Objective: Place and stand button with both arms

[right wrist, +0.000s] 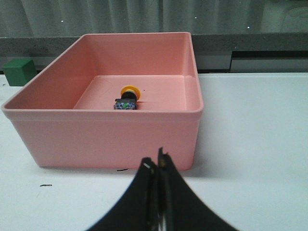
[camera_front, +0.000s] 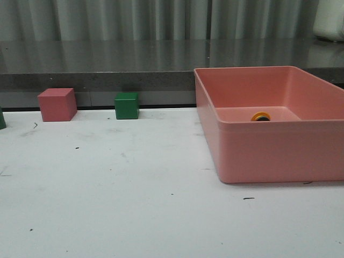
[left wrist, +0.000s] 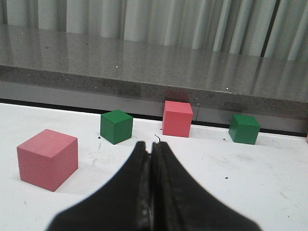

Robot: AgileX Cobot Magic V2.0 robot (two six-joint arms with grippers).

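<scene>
1. Both claws are pressed together and carry nothing: left gripper [left wrist: 152, 155] sits low over the white table [camera_front: 134, 204], right gripper [right wrist: 159, 166] just outside the near wall of the pink bin [right wrist: 103, 132].
2. We judge the step in hand is the first pick. Right arm should spread its fingers, clear the rim, then drop inside.
3. The button [right wrist: 127, 98] lies on its side on the bin floor, yellow cap pointing away from the right wrist, blocky dark base nearer. We'd pinch the round black body, not the smooth domed cap.
4. Bin is matte plastic with tall, slightly flared walls.
5. Farther left: red cube [camera_front: 57, 104] and green cube [camera_front: 127, 105], hard-edged, by the grey ledge.
</scene>
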